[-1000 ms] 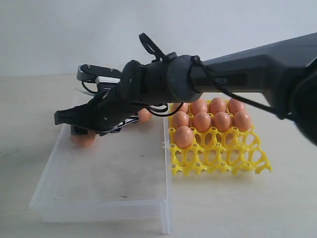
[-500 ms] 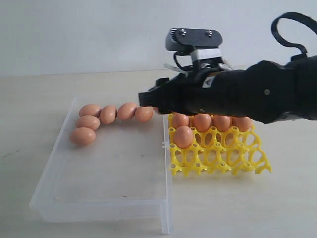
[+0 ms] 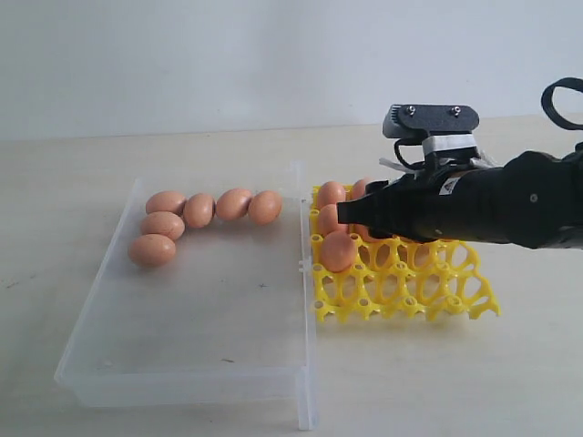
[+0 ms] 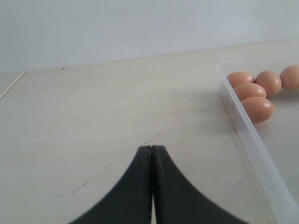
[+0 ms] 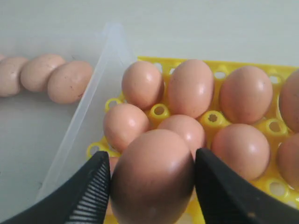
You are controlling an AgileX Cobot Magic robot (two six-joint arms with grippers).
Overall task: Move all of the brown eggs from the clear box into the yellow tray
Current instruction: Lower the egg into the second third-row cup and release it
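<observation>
My right gripper (image 5: 150,158) is shut on a brown egg (image 5: 153,184), held just above the near-left part of the yellow tray (image 3: 410,291). Several brown eggs (image 5: 190,88) sit in the tray's cups at its far side, and one (image 3: 338,251) stands a row nearer. In the exterior view the right gripper (image 3: 349,214) hangs over the tray's left rows, and the held egg is mostly hidden by it. Several brown eggs (image 3: 198,210) lie in the far-left corner of the clear box (image 3: 209,314). My left gripper (image 4: 152,150) is shut and empty over bare table beside the box wall (image 4: 247,140).
The box wall (image 5: 88,116) stands close against the tray's left edge. The tray's near rows (image 3: 401,300) hold no eggs. A pale wall rises behind the light wooden table (image 3: 437,382). The left arm is out of the exterior view.
The right arm has swung from the box's far-left corner to the right, over the tray. The eggs left in the box, hidden before by the arm, now show.
</observation>
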